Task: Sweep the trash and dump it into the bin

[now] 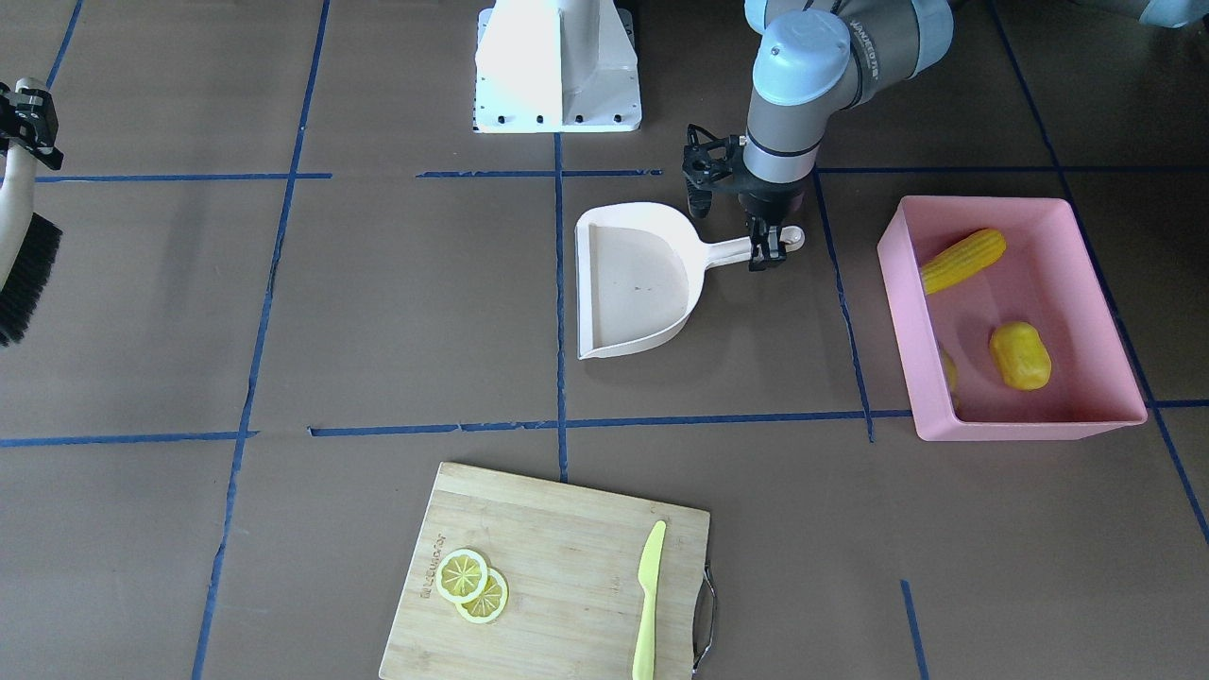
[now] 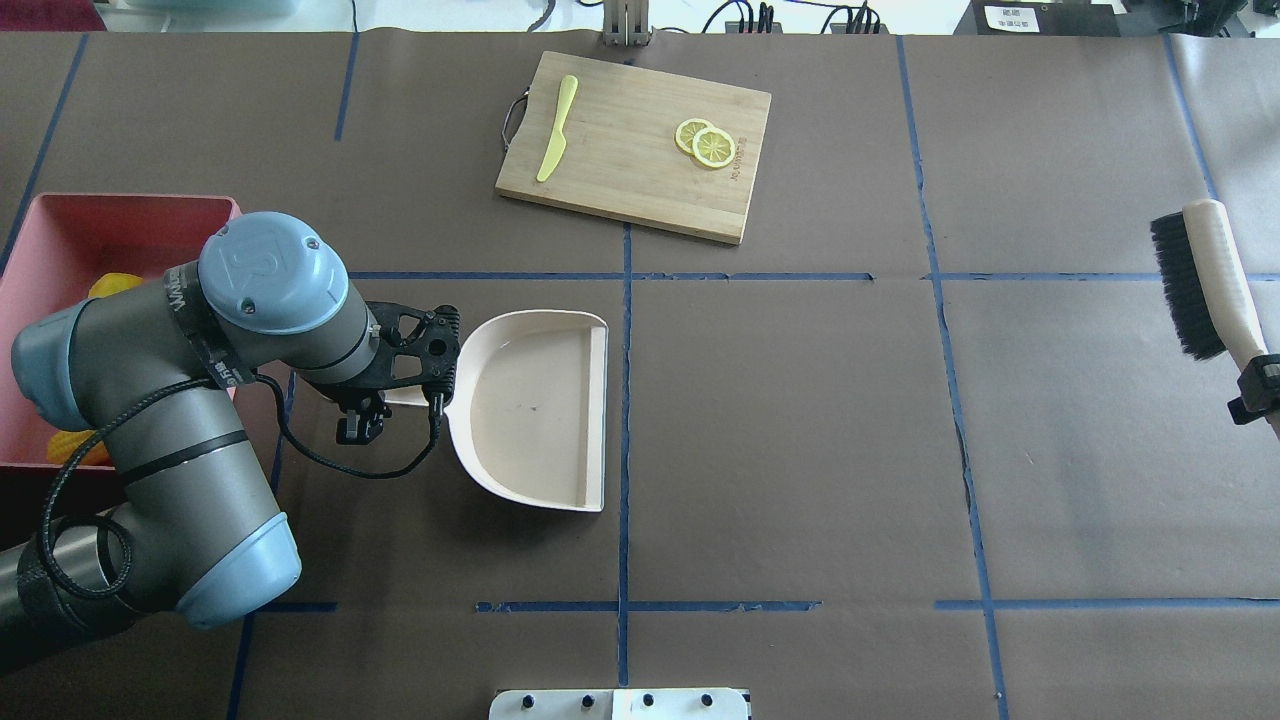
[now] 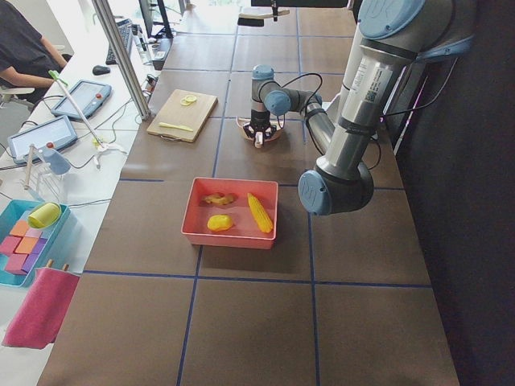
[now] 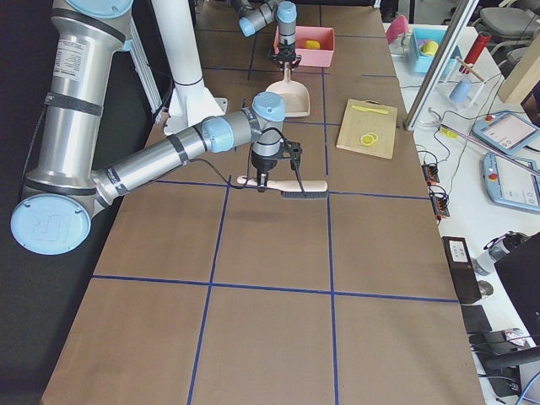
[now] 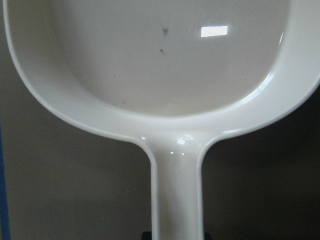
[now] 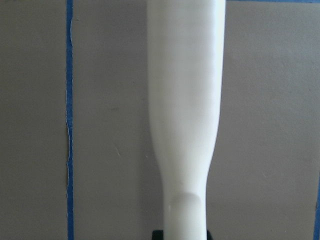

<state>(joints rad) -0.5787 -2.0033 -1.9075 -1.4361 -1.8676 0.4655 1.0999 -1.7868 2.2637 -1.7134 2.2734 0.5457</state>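
- Left gripper is down at the tip of the dustpan handle. Its fingers are clamped on either side of the handle, which the left wrist camera shows running straight in between them.
- The dustpan sits near the middle of the table with nothing in its tray. Its open mouth faces right and its handle points left toward the bin.
- The pink bin stands at the left end of the table, just beside the left arm and clear of the dustpan.
- All three pieces of trash are in the bin. The corn cob lies slanted along one end.
- The potato lump rests on the bin floor, apart from the corn.
- The ginger root is tucked near a corner, and the front camera shows only a sliver of it behind the wall.
- Right gripper is out at the right end, well apart from the dustpan, closed around the handle of the brush.
- The brush's black bristles face left, and I cannot tell whether they touch the table.
- On the far side, the cutting board holds two overlapping lemon slices and the plastic knife, which lie apart from each other.
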